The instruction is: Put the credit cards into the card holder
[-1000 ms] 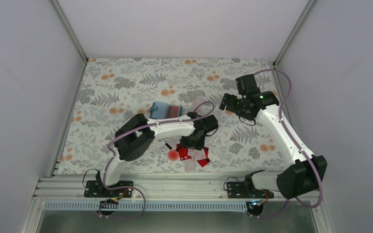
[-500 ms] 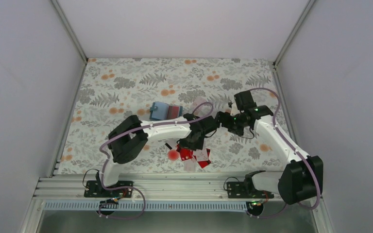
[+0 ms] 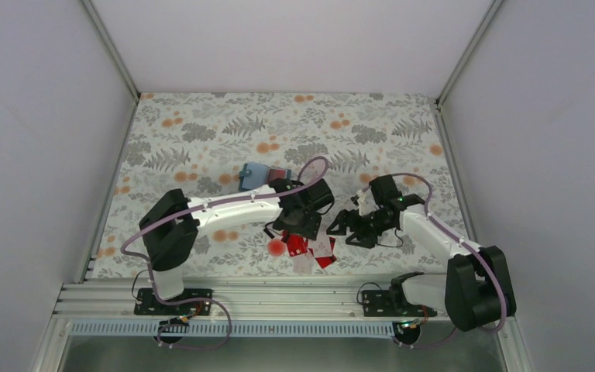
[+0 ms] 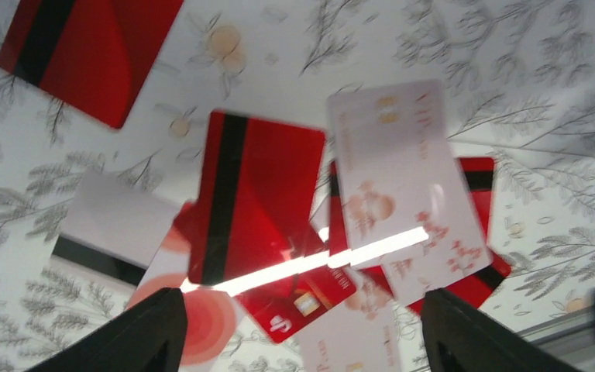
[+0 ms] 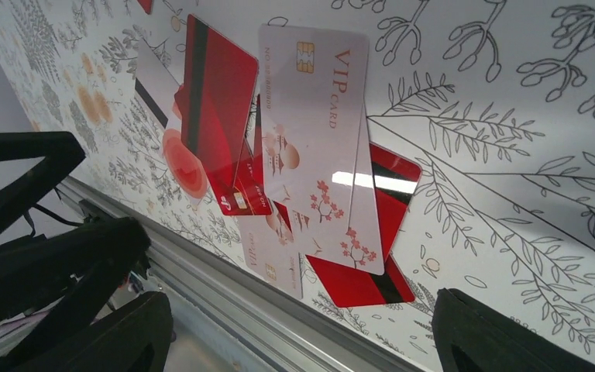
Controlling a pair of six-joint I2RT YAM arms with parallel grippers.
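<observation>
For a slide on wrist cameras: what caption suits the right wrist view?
Right tool open over overlapping red and white credit cards on the floral-print table.

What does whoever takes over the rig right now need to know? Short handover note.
Left gripper: open, empty, above the credit cards.
Right gripper: open, empty, just right of that pile.
Card holder: lies farther back than the pile, with a red card at its right end; how far in it is, cannot tell.
Done: at most that one card.
Left: the loose red and white cards near the front edge all have to go in.
</observation>
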